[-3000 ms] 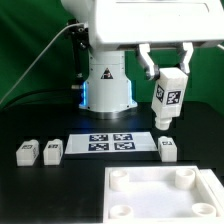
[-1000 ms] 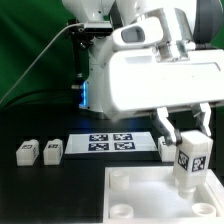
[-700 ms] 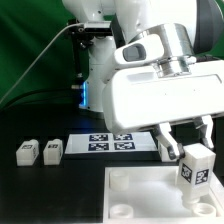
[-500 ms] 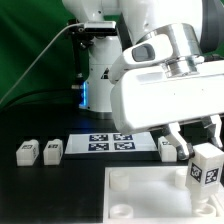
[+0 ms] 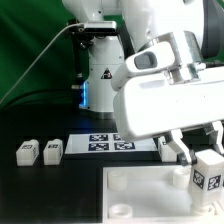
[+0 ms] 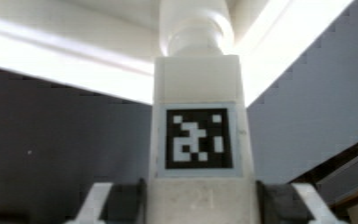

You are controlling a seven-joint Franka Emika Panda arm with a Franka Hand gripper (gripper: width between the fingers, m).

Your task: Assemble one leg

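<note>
Leg (image 5: 210, 178) clamped in gripper (image 5: 204, 157), upright over tray (image 5: 150, 203) corner at ext. view's right.
No readable writing anywhere, only b/w square tags: one on each of several held leg faces (image 6: 197, 135), more than one on each spare leg, four on marker board (image 5: 110, 142). Small dark mark on robot base (image 5: 103, 72), too small to read. Held leg: plain white rectangular block, smooth; wrist view shows rounded peg (image 6: 194, 30) at end away from gripper (image 6: 194, 203). Fingers (image 6: 101, 205) pressed to both sides of block's near end, gap no wider than block. Tray white, flat, raised rim, round sockets (image 5: 118, 180). Two spare legs (image 5: 26, 152) on black table (image 5: 40, 195) at ext. view's left, a third (image 5: 168, 146) just beside board's right end, partly behind a finger. Leg-to-tray contact: can't tell.
</note>
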